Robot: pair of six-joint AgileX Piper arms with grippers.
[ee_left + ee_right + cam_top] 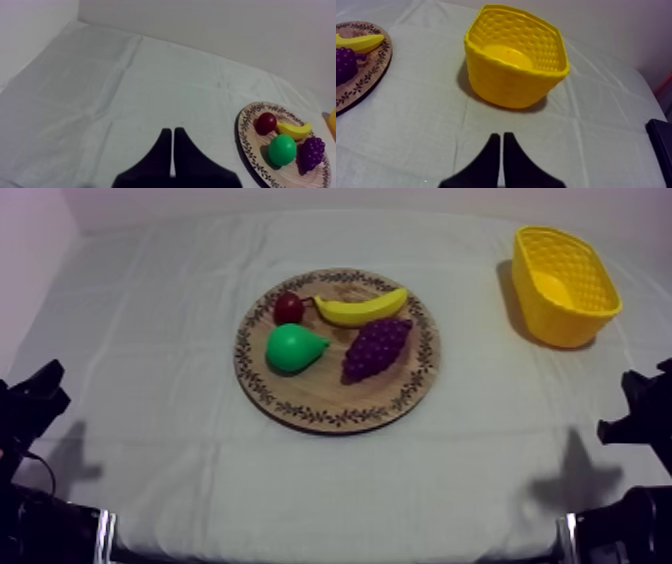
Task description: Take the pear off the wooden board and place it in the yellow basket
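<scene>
The left gripper (172, 131) is resting low at the table's left edge, its fingers lying together as a narrow wedge. Open cloth (150, 338) is lying between it and the wooden board (330, 416). The pear (293, 348) is sitting on the board's left half, just near of the small red fruit (289, 307), with the banana (360, 309) and grapes (375, 348) to its right. More open cloth is separating the board from the yellow basket (575, 318), which is standing upright at the far right. The right gripper (501, 135) is resting low on the right, fingers together, pointing at the basket. In the right wrist view the board is being cut off.
</scene>
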